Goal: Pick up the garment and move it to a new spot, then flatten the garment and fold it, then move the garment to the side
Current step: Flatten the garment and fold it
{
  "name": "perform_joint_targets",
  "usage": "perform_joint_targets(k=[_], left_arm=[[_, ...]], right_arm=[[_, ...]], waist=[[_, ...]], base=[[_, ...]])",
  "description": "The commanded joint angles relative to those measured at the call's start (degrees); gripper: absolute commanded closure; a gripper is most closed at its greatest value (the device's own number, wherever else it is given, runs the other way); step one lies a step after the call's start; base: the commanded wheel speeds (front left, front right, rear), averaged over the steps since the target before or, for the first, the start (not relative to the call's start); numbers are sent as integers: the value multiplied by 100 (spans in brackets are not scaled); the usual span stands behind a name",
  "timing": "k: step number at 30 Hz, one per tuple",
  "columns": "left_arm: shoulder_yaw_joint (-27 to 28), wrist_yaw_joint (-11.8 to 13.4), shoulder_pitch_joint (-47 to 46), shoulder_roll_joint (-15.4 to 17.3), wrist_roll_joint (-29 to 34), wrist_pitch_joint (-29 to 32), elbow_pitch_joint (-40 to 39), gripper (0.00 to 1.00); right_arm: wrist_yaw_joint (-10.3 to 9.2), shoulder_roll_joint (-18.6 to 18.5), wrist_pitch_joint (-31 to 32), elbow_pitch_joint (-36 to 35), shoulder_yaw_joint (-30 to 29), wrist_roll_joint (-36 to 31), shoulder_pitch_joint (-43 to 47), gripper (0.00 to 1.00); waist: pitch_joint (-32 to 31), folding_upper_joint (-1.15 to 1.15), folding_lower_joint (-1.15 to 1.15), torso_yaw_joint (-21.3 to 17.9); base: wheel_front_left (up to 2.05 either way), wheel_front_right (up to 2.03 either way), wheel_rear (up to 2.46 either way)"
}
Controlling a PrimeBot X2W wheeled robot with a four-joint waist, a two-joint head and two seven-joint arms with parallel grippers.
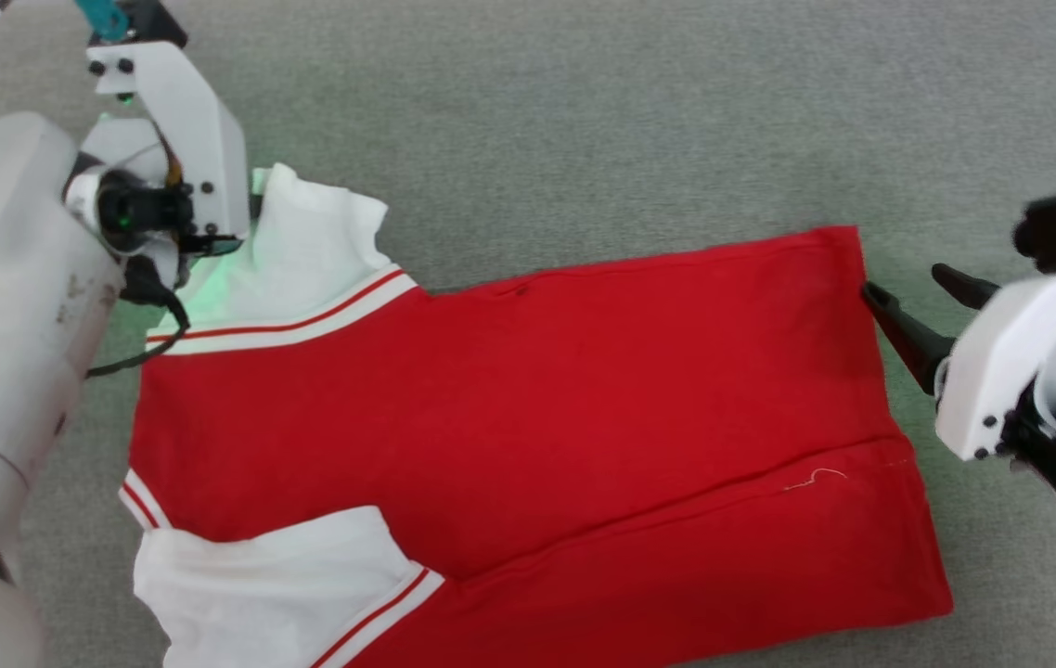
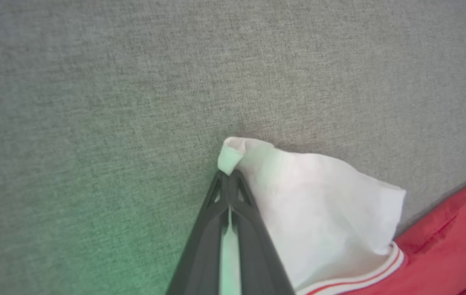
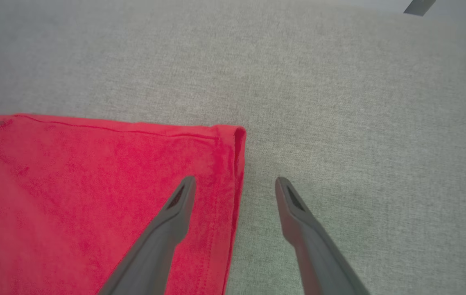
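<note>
From the head: garment (image 1: 528,417) spread flat across the grey bench (image 1: 584,111), white-strapped shoulder end to the left, hem to the right. Left gripper (image 1: 254,190) clamped on the tip of the far white strap; right gripper (image 1: 901,280) spread wide at the far hem corner, holding nothing. From the left wrist: jaws pressed tight on a sliver of white cloth, strap tip curling over the fingertips (image 2: 220,192). From the right wrist: fingers (image 3: 167,229) astride the hem edge, one over red cloth, one over bare bench. Probably set up for a two-handed lift or fold. Best done by lowering the right gripper to take the hem deep, closing fully, then raising both ends together, level and gently taut, sparing the thin strap hold any sharp tug.
</note>
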Motion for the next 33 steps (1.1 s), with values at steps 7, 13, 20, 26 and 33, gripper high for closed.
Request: perform_joint_targets(k=[7,13,20,26,33], left_arm=[[-46,-58,0,-161,38,-54,51,100],[-28,-74,5,-229,-1,-107,86,100],[-22,-84,-23,-270,0,-156,131,100],[18,-92,-37,-280,-23,-307,81,100],[105,-97,15,-195,-136,-510,-164,100]], right_arm=[[-4,-1,598,944,226,79,-737,0],[-4,70,792,1826,424,128,-1154,0],[-4,37,964,2537,823,176,-1422,100],[-5,-115,753,2769,978,370,-1617,100],[-5,-369,456,2768,1080,530,-1603,100]], waist=[[66,0,0,160],[100,0,0,222],[105,0,0,275],[29,0,0,366],[-221,0,0,501]], base=[[0,0,0],[0,0,0],[0,0,0],[0,0,0],[0,0,0]])
